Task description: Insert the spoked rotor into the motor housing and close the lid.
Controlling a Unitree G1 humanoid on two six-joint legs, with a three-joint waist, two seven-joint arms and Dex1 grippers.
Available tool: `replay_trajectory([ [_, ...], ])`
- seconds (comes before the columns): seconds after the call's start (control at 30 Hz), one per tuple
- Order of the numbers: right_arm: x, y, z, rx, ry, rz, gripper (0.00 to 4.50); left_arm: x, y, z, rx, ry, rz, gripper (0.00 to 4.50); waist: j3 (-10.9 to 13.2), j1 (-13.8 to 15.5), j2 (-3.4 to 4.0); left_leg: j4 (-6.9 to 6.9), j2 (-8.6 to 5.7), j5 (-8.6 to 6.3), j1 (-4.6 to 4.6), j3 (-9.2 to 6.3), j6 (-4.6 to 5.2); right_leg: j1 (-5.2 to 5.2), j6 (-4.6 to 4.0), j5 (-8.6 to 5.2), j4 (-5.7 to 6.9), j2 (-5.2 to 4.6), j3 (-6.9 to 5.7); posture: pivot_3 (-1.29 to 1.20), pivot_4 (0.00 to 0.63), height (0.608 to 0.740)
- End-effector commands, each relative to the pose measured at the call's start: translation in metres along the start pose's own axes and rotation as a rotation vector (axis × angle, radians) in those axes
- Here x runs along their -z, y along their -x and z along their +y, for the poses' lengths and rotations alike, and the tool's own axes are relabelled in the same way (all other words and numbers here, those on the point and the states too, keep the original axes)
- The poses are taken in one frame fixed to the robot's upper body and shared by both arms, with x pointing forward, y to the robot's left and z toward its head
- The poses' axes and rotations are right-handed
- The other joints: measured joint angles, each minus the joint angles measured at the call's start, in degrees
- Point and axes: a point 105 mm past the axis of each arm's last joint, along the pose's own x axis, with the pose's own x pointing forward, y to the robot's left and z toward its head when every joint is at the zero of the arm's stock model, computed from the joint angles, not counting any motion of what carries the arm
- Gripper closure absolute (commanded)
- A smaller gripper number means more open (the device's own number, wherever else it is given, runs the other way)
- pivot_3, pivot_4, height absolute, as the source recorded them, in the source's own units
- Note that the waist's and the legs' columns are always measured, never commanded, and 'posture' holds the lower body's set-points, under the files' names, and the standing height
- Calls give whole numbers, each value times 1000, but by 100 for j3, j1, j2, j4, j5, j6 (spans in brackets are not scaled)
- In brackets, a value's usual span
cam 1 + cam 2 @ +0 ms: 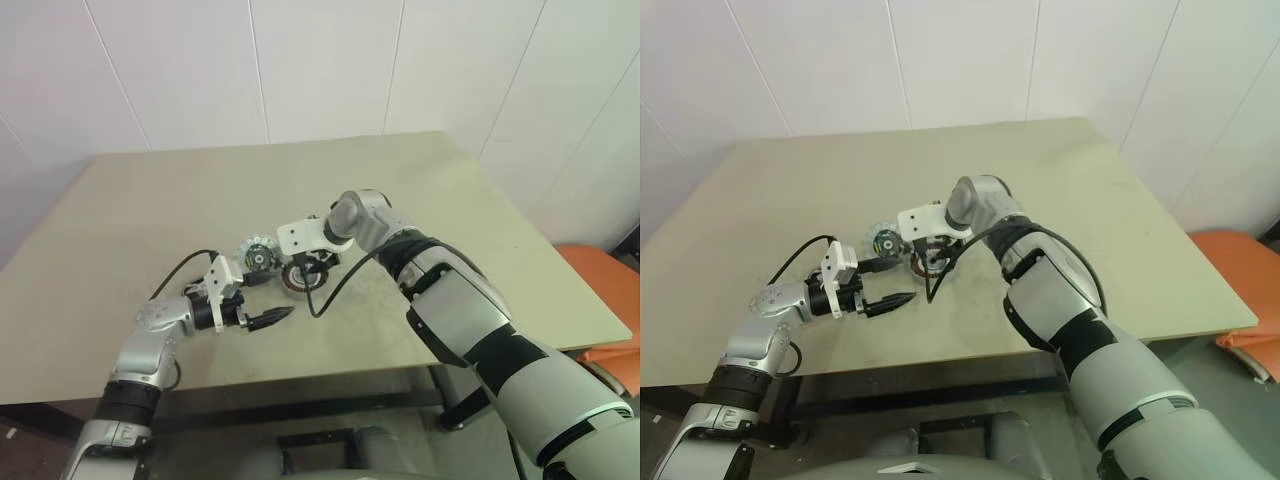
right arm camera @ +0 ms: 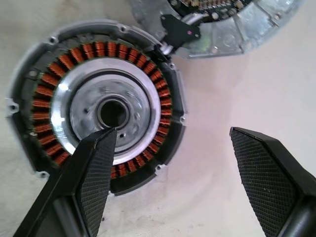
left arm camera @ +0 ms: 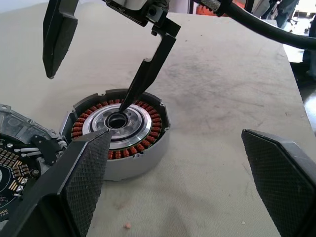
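A beige table [image 1: 480,240] fills the scene, and the spoked rotor [image 1: 300,275] lies flat on it, near the middle, a little toward the front edge. It serves as the landmark here.

Nearer the robot than the rotor, and to its left, the left gripper [image 1: 262,301] hangs just above the tabletop. Its two black fingers are spread wide with nothing between them, pointing across toward the rotor with a small gap of bare table between.

Right over the rotor, the right gripper [image 2: 170,163] points steeply down. Its fingers stand well apart and hold nothing. One fingertip [image 3: 129,96] sits at the dark centre hole of the rotor; the other hangs outside the rotor's rim, clear of it. The rotor's ring of reddish-copper windings surrounds a shiny silver hub.

Just beyond the rotor and to its left, touching or nearly touching its rim, lies the motor housing [image 1: 257,252], a round silvery-grey case. In the wrist views a circuit board and a small black tab show inside it.

A black cable [image 1: 345,280] loops down from the right wrist, beside the rotor on its right.

Right of the rotor and beyond it, the tabletop is bare to its edges, with faint dark scuffs. Past the far edge stands a white panelled wall [image 1: 320,60]. Off the table's right edge sits something orange [image 1: 600,285].
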Motion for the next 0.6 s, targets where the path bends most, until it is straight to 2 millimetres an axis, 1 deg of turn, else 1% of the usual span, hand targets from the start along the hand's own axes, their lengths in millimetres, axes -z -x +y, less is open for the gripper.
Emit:
replay_trajectory([
  [0.03, -1, -6, 6, -15, 3, 4, 637, -10, -4, 2, 9, -46, -18, 0, 0, 1, 0, 0, 0, 0, 0, -1, 0, 0, -3, 1, 0, 3, 0, 0, 0, 740],
  [0.13, -1, -8, 7, -18, 2, 4, 637, -10, -5, 2, 8, -46, -19, 0, 0, 0, 0, 0, 1, 0, 1, -1, 0, 0, -6, 1, 0, 4, 2, 0, 0, 740],
  [0.37, 1, -17, 18, -40, -2, 8, 637, -11, -5, 2, 9, -47, -19, 0, -4, -2, -5, -1, 2, 0, 3, 0, 0, 0, -6, 1, -1, 5, 5, 0, 0, 740],
  [0.6, 4, -25, 23, -23, -27, 16, 637, -10, -6, 2, 10, -50, -17, 0, -21, -12, -26, -4, 4, 0, 16, -1, 0, 6, -12, -1, 0, 10, 10, 0, 0, 740],
])
